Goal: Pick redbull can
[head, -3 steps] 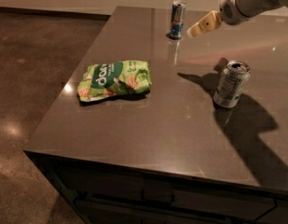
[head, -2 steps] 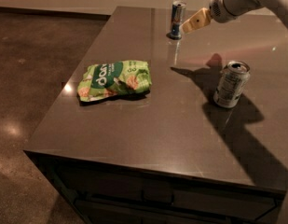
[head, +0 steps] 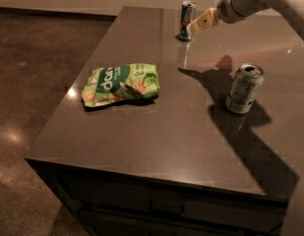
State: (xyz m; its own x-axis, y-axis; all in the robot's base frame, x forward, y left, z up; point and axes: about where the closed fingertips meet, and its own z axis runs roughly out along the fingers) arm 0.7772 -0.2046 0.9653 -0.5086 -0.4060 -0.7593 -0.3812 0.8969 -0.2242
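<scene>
The redbull can (head: 186, 19) is slim and blue-and-silver. It stands upright near the far edge of the dark table (head: 156, 132). My gripper (head: 195, 27) reaches in from the upper right on a white arm. Its cream-coloured fingertips are right beside the can's right side, at about the height of its top. I cannot tell whether they touch it.
A wider silver-grey can (head: 244, 88) stands on the right of the table, under my arm. A crumpled green chip bag (head: 121, 84) lies at the middle left. The table's left edge drops off to a dark floor (head: 33, 82).
My gripper has moved left and toward the redbull can, from just right of it to right beside it. The cans and the bag have not moved.
</scene>
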